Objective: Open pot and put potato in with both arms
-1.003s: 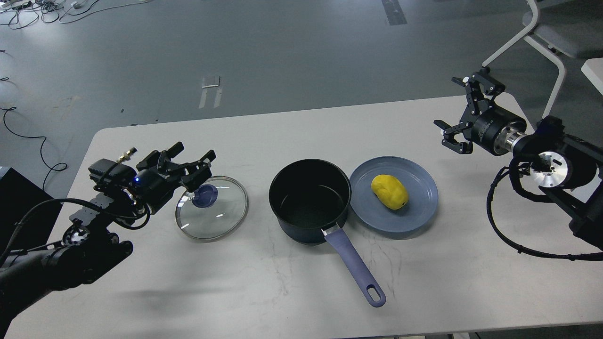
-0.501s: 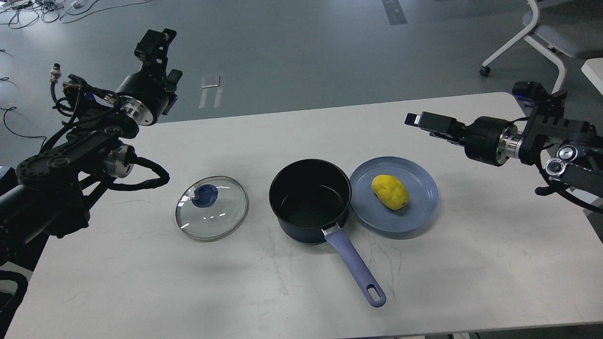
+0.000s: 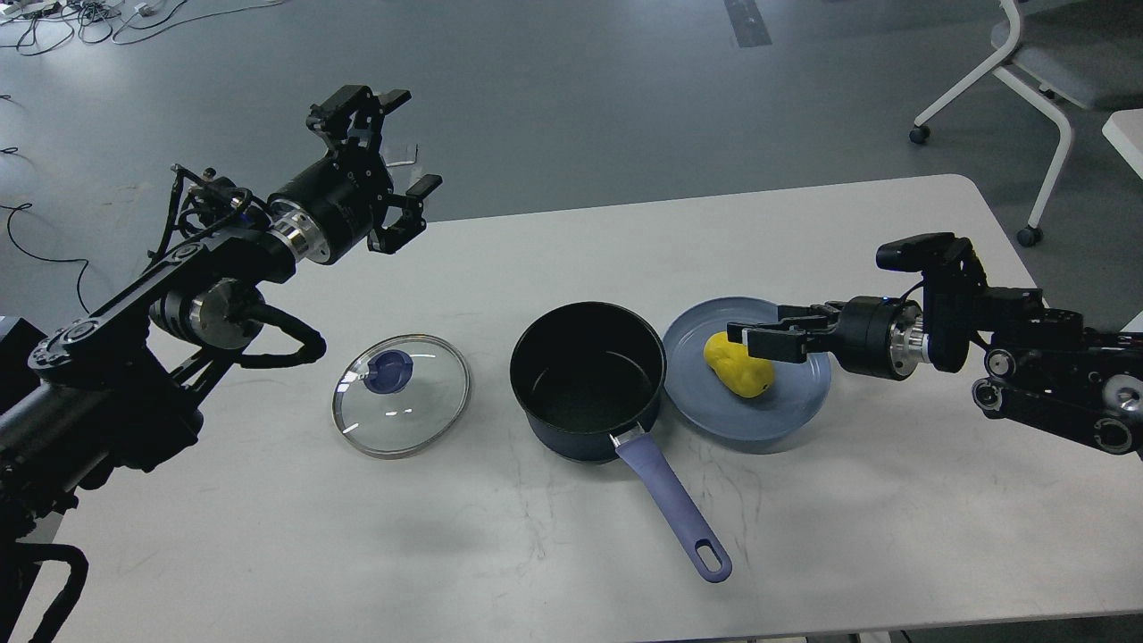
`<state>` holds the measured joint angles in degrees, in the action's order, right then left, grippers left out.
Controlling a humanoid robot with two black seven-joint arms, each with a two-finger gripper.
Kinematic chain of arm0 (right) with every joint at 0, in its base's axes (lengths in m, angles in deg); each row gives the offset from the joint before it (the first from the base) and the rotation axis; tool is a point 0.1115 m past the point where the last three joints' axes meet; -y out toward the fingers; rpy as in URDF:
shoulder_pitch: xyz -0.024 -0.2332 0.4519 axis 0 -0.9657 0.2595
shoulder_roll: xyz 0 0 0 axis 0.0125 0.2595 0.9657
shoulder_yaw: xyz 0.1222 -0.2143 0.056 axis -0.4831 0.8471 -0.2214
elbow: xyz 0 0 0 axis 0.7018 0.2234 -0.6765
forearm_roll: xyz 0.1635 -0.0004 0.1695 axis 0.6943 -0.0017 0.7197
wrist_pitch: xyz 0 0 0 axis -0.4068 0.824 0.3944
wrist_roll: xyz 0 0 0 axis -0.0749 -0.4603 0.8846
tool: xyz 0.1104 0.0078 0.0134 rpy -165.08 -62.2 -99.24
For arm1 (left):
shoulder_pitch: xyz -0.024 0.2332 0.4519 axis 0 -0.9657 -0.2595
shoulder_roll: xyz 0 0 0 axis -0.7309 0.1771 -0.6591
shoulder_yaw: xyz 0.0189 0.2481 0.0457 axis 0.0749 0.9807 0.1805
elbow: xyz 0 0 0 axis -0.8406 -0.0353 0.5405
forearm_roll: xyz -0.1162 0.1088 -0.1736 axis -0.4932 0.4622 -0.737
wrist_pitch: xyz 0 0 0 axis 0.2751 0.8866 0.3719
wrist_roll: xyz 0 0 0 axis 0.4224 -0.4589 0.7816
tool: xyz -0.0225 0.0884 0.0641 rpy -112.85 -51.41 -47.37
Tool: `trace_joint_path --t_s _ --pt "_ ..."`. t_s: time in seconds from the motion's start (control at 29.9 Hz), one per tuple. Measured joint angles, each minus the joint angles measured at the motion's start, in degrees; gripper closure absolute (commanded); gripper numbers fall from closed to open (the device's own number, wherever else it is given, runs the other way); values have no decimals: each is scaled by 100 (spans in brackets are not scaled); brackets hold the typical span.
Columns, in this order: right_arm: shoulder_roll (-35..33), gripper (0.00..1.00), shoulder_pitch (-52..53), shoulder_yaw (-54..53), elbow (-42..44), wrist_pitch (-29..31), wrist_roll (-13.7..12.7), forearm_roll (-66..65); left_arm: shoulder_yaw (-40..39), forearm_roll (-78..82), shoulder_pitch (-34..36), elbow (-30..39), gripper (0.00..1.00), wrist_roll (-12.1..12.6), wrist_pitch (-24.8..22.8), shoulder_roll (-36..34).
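the yellow potato (image 3: 739,364) lies on the round blue plate (image 3: 786,411), right of centre, beside the uncovered dark pot (image 3: 588,379). the right gripper (image 3: 743,338) reaches over it, spread unclear. the left gripper (image 3: 402,147), upper left, gapes empty.

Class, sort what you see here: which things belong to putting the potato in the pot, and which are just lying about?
Belong to the job:
potato
pot
lid
plate
right gripper
left gripper

Just lying about:
chair
cables
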<state>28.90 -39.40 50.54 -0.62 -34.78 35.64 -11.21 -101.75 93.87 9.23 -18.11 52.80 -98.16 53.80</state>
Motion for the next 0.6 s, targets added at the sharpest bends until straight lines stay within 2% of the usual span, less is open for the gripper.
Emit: trace_joint_path --t_s 0.1,0.3,0.4,0.43,0.47,0.53,0.6 --pt "217 27 -4 194 211 -44 -5 -7 0 40 -51 -2 2 -34 -8 -69" --pt "458 29 79 567 495 -63 -10 -24 7 74 -165 -16 2 -270 -8 -254" --pt "535 46 112 680 582 -63 -10 -84 12 77 -184 -16 2 -315 -11 -300" --pt "582 60 139 704 605 -63 -10 -98 13 77 -190 -16 2 -325 -14 -312" --pt "621 69 162 728 621 -63 -10 -106 13 77 -195 -16 2 -336 -15 -319" --pt "675 78 230 821 667 -63 -10 -118 13 83 -211 -16 2 -368 -15 -332" --pt "721 80 351 960 744 -63 -10 -122 18 86 -215 -16 2 -407 -12 -339"
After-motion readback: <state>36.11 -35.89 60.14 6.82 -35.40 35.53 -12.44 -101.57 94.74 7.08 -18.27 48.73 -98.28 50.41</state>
